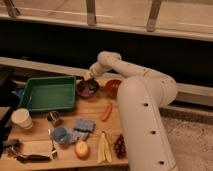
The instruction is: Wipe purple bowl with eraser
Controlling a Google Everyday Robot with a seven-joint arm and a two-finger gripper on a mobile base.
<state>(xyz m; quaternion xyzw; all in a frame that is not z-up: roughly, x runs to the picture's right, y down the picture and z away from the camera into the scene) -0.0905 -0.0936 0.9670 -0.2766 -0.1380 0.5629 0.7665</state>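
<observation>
The purple bowl [88,89] sits on the wooden table just right of the green tray. An orange-red bowl [112,87] stands beside it on the right. My gripper [88,77] is at the purple bowl's far rim, reaching down from the white arm [142,100]. A small yellowish-tan bit at the gripper tips may be the eraser [87,78]; I cannot tell it apart for sure.
A green tray [47,93] lies at the left. A carrot [106,112], blue pad [83,124], blue cup [61,134], metal can [53,118], white cup [21,119], apple [82,149], banana [103,147] and grapes [120,146] lie in front.
</observation>
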